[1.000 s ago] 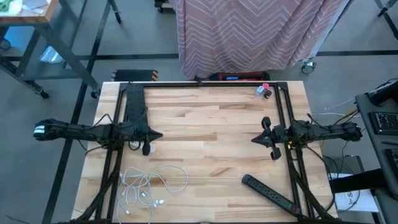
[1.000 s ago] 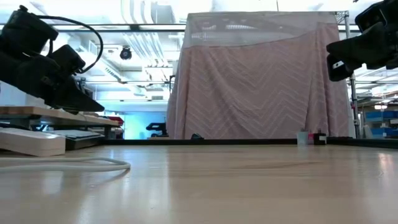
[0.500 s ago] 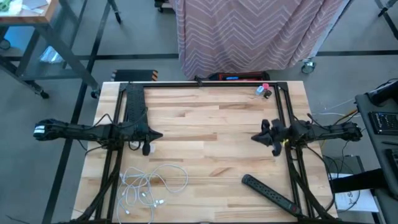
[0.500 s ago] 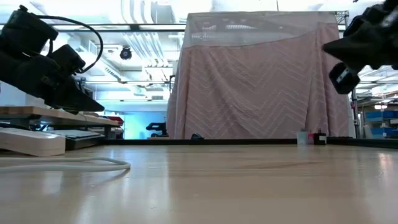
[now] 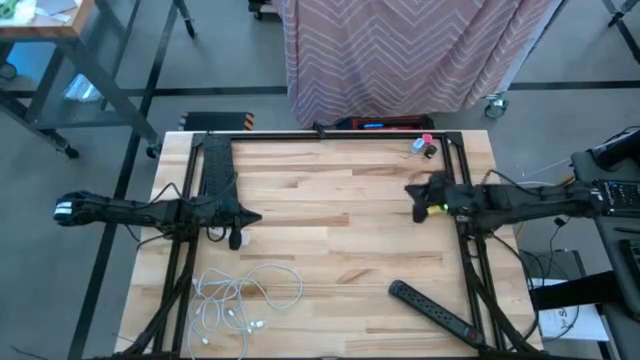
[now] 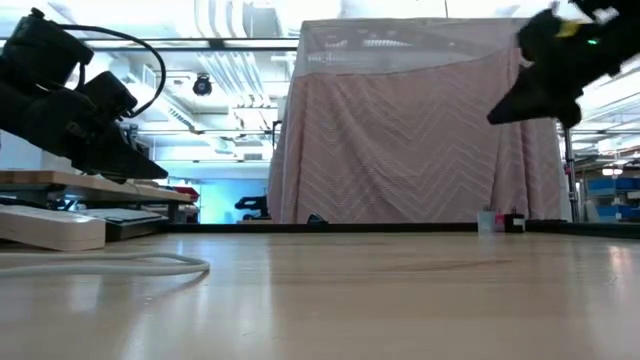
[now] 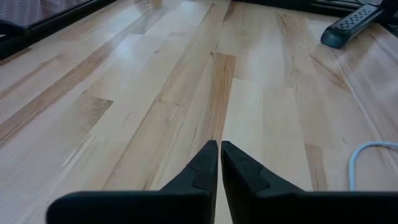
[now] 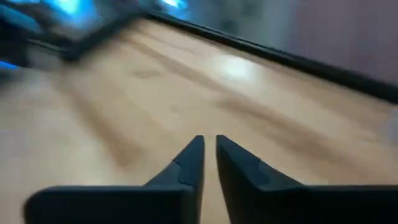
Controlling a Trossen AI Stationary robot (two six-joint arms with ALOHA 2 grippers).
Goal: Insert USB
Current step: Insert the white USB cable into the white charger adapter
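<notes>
The left gripper [image 5: 252,217] hovered at the table's [image 5: 330,250] nine o'clock side, fingers together, empty. The right gripper [image 5: 412,190] hung near two o'clock, fingers slightly apart, empty. The white cable [image 5: 240,295] lay coiled at seven o'clock, the power strip [image 5: 432,308] at five.

Beyond my counter [image 5: 330,200], at the high view's top centre, hangs a pink chevron-patterned curtain [image 5: 400,55]. A small pink object [image 5: 427,140] sits near the counter's upper right corner. A wooden workbench [image 5: 35,25] occupies the upper left.
</notes>
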